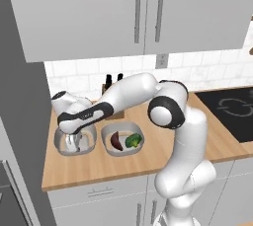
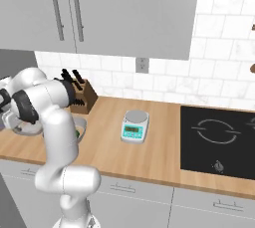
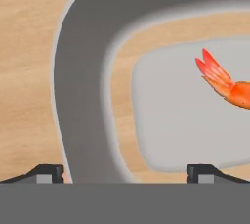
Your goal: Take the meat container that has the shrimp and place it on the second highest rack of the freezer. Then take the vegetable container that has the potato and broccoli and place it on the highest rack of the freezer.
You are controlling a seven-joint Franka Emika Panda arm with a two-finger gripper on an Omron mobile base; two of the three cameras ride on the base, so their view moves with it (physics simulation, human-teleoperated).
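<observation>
Straddling the rim of the meat container (image 3: 80, 71) with jaws spread wide, the gripper (image 3: 125, 171) grips nothing; the shrimp (image 3: 227, 83) lies inside, beside the vegetable container (image 1: 121, 150) holding potato (image 1: 115, 140) and broccoli (image 1: 133, 140).

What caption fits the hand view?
Open end effector straddling the rim of the shrimp container.
</observation>
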